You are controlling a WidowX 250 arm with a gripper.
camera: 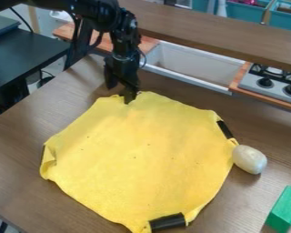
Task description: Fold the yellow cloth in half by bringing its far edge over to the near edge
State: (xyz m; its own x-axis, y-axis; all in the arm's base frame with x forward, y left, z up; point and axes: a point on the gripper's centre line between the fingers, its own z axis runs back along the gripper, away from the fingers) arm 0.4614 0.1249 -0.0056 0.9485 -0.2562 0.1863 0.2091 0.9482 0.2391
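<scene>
- The arm (114, 27) enters at 11 o'clock, bends at its wrist and drops steeply, pointing down.
- The gripper (121, 94) hangs at the cloth's 12 o'clock edge, its fingers spread, one tip over the cloth.
- The yellow cloth (138, 161) lies mostly flat on the table (20, 182), its 9 o'clock edge folded.
- Black strips show at its 2 and 5 o'clock edges.
- A pale egg (250, 159) sits at 3 o'clock, a green block (284, 210) at 4.
</scene>
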